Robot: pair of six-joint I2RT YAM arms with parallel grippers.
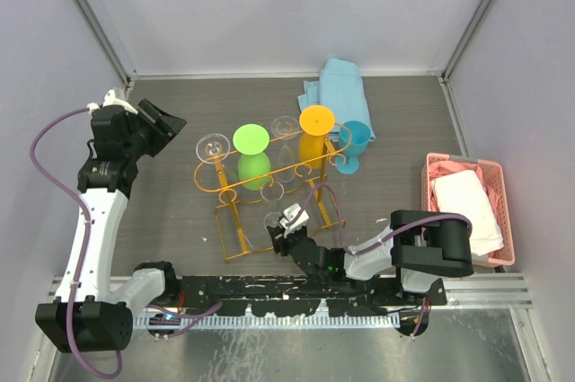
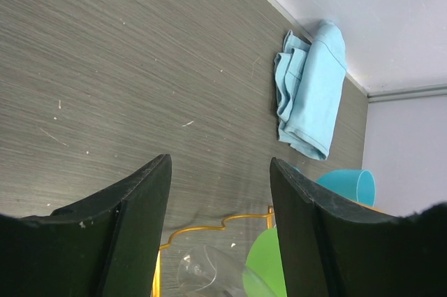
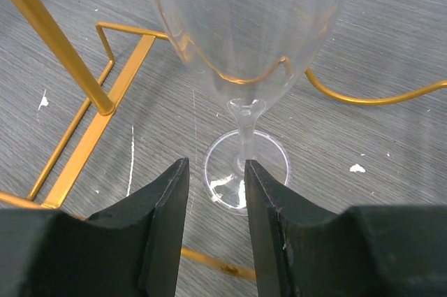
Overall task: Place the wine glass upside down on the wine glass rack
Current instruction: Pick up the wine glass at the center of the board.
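Observation:
A clear wine glass [image 3: 244,24] stands upright on its foot [image 3: 260,164] inside the base of the orange-gold wire rack [image 1: 269,171]. In the top view the glass [image 1: 273,204] is near the rack's front. My right gripper [image 3: 215,171] is open and low by the table, its fingertips [image 3: 167,192] just short of the foot, touching nothing. It also shows in the top view [image 1: 287,223]. My left gripper [image 1: 166,121] is open and empty, raised left of the rack. In its wrist view [image 2: 220,171] the rack rail [image 2: 202,230] lies below.
Clear [image 1: 213,144], green [image 1: 252,139] and orange [image 1: 316,119] glasses hang upside down on the rack. A blue glass [image 1: 355,141] stands by its right end. A blue cloth [image 1: 337,85] lies behind. A pink basket [image 1: 454,166] with white cloth is at the right.

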